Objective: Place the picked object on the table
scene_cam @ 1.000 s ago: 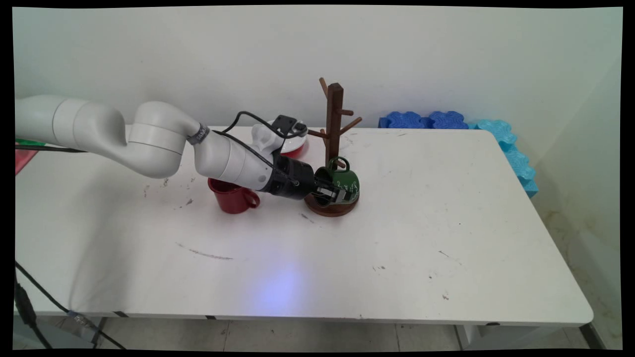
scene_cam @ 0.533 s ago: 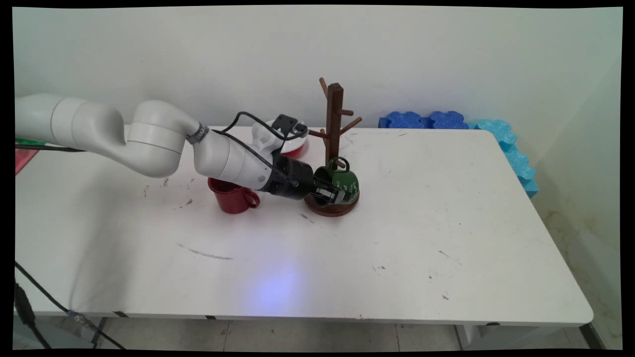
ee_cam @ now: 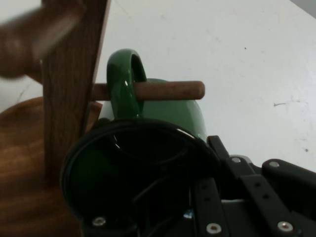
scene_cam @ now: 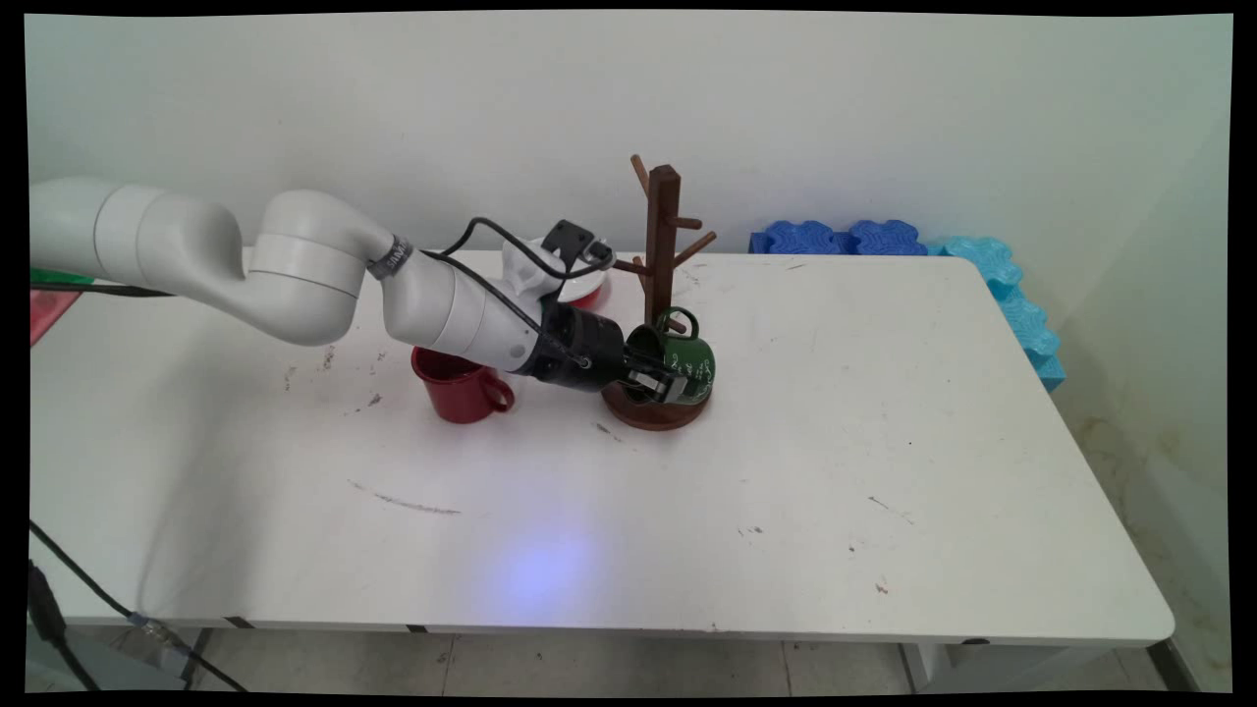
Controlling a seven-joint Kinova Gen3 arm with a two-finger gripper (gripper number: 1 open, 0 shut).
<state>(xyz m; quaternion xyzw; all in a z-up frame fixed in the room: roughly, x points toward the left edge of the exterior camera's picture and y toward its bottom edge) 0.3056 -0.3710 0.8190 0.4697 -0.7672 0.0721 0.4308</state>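
the jaws point(scene_cam: 656, 383) pinch the green mug's point(scene_cam: 680, 361) rim — its handle threaded on the mug tree's point(scene_cam: 662, 245) lowest peg.

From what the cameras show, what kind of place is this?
Probably a robot test room, not a kitchen: a bare white table against a plain wall, blue foam pieces behind it, and a mug tree with mugs as props.

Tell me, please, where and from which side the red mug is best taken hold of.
Probably at the rim of the red mug, from above. It stands upright with its mouth open upward, so the wall is free to pinch. Its handle points toward the mug tree, so keep away from that side.
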